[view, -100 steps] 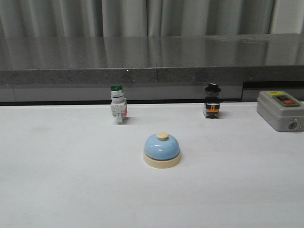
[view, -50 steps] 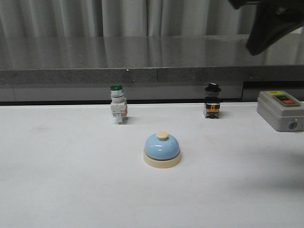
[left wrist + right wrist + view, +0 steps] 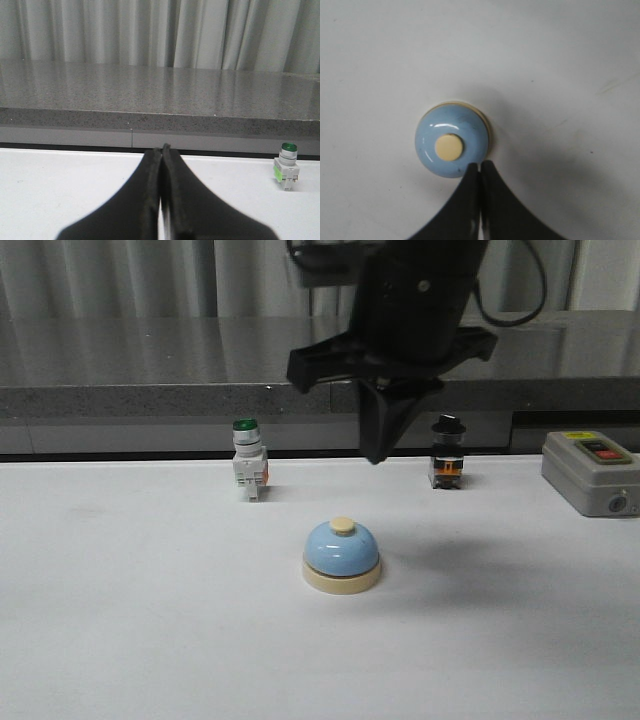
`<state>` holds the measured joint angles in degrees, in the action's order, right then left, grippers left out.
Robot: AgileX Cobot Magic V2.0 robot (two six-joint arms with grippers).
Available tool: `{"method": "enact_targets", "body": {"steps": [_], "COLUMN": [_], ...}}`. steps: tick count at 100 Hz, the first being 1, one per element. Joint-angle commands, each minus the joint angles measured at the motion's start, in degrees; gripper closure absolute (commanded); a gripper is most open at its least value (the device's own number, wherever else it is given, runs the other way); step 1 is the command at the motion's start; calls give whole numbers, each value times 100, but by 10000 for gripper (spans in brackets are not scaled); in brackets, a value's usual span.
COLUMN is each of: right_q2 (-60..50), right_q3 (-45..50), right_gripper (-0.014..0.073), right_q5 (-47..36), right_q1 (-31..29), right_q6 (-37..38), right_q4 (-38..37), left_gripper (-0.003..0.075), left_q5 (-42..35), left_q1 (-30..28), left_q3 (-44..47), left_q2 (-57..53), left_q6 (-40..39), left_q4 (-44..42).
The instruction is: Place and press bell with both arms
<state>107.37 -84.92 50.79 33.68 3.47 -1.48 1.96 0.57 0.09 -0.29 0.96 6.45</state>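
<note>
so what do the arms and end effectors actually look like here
Both are black. The right arm is a bulky dark body with flat bracket-like wings and a thin black cable looping off its upper side. Its end effector has two smooth matte fingers, broad at the base and curving to narrow tips. The left end effector looks the same. No markings or labels show.

The setting reads as a robotics lab or test bench rather than a home. A plain white worktop carries a row of industrial control parts: a green-capped push-button switch, a black-capped switch and a grey control box with a red button, all standing behind a light-blue call bell. Beyond the switches runs a long grey speckled stone ledge, and behind that ledge hang pale grey pleated curtains. A black robot arm hangs above the bell.
</note>
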Motion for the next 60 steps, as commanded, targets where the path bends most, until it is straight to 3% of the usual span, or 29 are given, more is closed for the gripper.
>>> {"method": "enact_targets", "body": {"steps": [1,60], "right_q2": [23,594], "right_q3": [-376,-605], "right_gripper": [655,655], "right_q5": [132,210], "right_q1": [57,41], "right_q6": [-91,-144], "right_q4": [37,359], "left_gripper": [741,741], "left_q5": [-445,-445], "left_q1": [-17,-17], "left_q3": [243,243], "left_q2": [-165,-165], "left_q6": [-54,-54], "left_q4": [52,52]}}
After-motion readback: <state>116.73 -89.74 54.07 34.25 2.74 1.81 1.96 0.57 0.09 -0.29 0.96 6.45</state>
